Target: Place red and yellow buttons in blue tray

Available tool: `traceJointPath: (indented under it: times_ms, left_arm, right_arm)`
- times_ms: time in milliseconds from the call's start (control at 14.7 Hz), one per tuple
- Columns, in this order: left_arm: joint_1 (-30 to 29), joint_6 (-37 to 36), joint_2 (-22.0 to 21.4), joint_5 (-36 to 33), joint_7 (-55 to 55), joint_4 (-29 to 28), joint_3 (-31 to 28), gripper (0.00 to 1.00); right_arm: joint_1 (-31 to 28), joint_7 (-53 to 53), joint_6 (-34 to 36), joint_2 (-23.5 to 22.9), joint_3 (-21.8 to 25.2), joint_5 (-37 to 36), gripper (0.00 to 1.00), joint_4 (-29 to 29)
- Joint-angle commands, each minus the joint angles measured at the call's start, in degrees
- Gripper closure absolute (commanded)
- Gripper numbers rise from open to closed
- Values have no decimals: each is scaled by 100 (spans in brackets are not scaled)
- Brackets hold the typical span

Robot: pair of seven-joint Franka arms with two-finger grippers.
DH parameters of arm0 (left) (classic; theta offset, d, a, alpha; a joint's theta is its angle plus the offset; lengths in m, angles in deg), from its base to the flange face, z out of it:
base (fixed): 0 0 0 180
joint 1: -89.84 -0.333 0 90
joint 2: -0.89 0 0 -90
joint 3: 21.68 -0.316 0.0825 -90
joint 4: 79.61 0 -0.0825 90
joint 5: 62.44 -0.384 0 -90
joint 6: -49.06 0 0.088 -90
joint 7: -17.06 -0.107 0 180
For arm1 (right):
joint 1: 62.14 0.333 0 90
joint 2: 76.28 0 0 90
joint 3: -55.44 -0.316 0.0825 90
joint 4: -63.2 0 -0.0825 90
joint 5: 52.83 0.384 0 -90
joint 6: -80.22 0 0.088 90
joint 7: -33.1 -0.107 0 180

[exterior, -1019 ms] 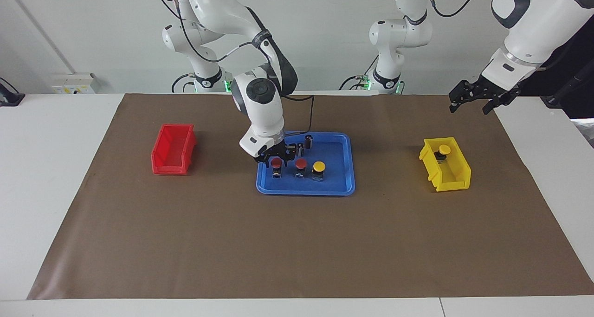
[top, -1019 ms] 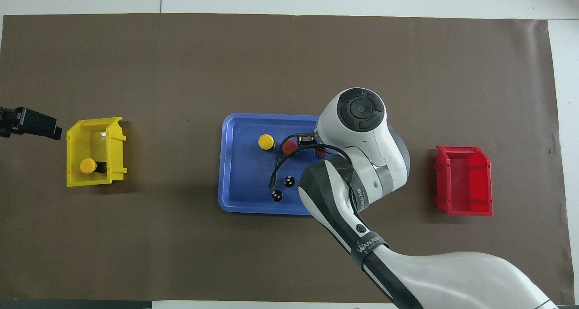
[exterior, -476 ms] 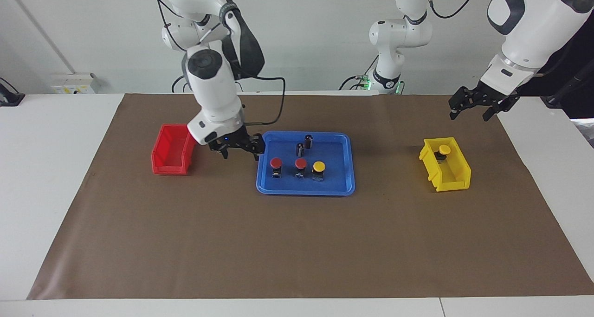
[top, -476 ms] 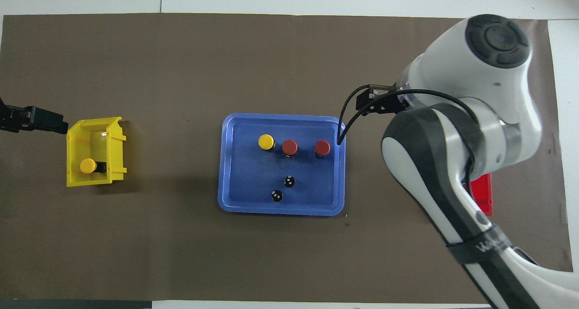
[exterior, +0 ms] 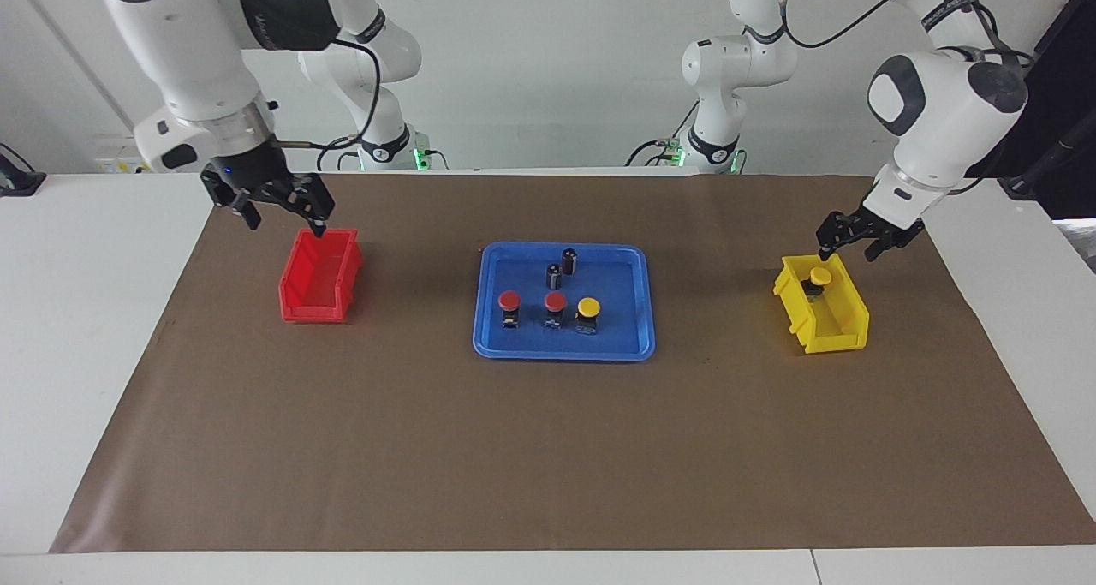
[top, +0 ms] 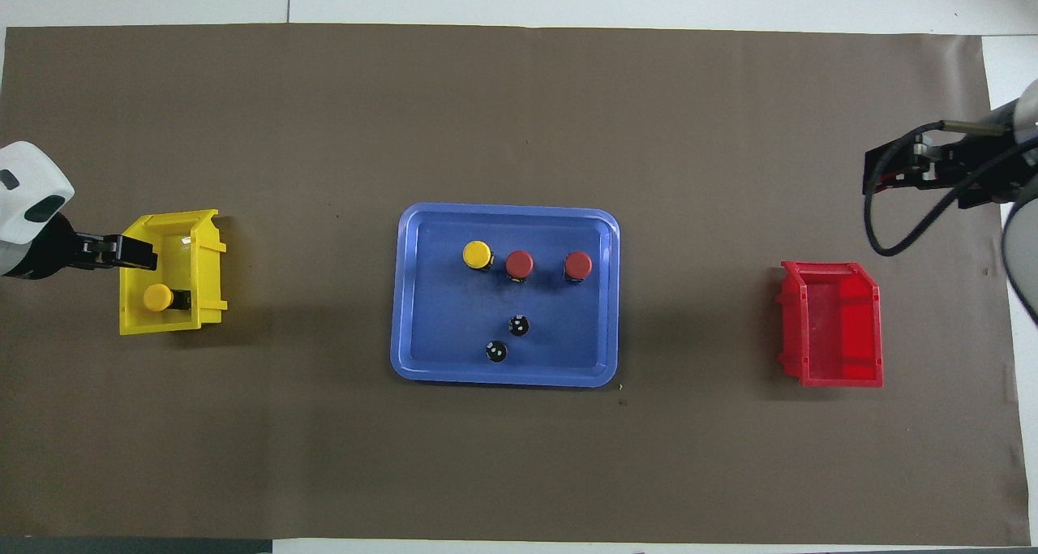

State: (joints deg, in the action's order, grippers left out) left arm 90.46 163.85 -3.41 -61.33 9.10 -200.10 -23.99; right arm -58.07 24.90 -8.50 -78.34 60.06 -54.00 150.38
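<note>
The last yellow button [exterior: 820,277] lies in the yellow bin [exterior: 843,328], directly beneath the left tool [exterior: 848,244], fingers spread; right tool [exterior: 281,217] agape near the red bin [exterior: 318,278].

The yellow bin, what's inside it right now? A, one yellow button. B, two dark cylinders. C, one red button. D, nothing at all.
A: the yellow bin holds a single yellow button lying inside it, while the two red buttons, the other yellow one and the dark cylinders all sit in the blue tray.
</note>
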Motion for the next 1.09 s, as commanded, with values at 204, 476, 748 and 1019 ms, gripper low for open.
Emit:
traceJointPath:
  times_ms: [204,476,748,1019]
  left_arm:
    - [-158,790,122,-58,-57,-589,29,35]
    - [-158,975,272,-58,-66,-624,28,36]
    - [-158,1300,281,-58,-74,-914,28,36]
    - [-167,1406,290,-58,-83,-1038,28,36]
  right_arm:
    - [-496,979,558,38,12,-94,0,-291]
    - [-486,1172,470,372,285,-94,0,402]
    - [-495,1146,382,347,251,-94,0,344]
    - [-442,1093,382,330,259,-121,0,378]
